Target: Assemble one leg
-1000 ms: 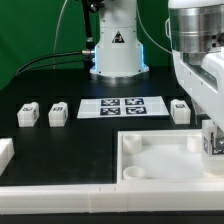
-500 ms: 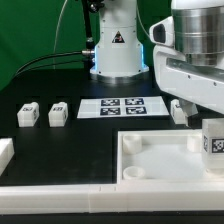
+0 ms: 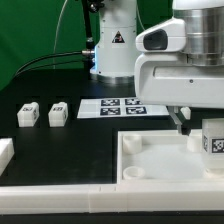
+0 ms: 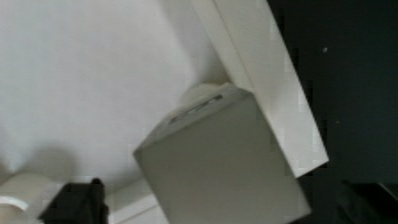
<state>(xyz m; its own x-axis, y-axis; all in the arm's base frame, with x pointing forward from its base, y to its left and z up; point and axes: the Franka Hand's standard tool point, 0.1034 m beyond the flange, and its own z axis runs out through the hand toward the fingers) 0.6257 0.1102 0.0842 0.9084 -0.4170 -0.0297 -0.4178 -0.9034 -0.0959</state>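
Note:
A leg (image 3: pixel 212 140), a small white block with a tag on its face, stands upright at the right corner of the large white panel (image 3: pixel 160 165). My gripper (image 3: pixel 184 122) hangs with its jaws on either side of the leg's top, and looks apart from it. In the wrist view the leg (image 4: pixel 214 150) appears as a grey block against the panel's rim (image 4: pixel 267 70), between my spread jaws (image 4: pixel 217 205). The jaws are open and hold nothing. Two more legs (image 3: pixel 28 113) (image 3: pixel 58 113) lie on the table at the left.
The marker board (image 3: pixel 122 106) lies behind the panel. The robot base (image 3: pixel 115 45) stands at the back. A white bracket (image 3: pixel 5 152) sits at the left edge. A white rail (image 3: pixel 90 195) runs along the front.
My gripper was down around the leg at the panel's right corner. It has let go and turned in place; the leg stays standing. A leg behind it is now partly hidden.

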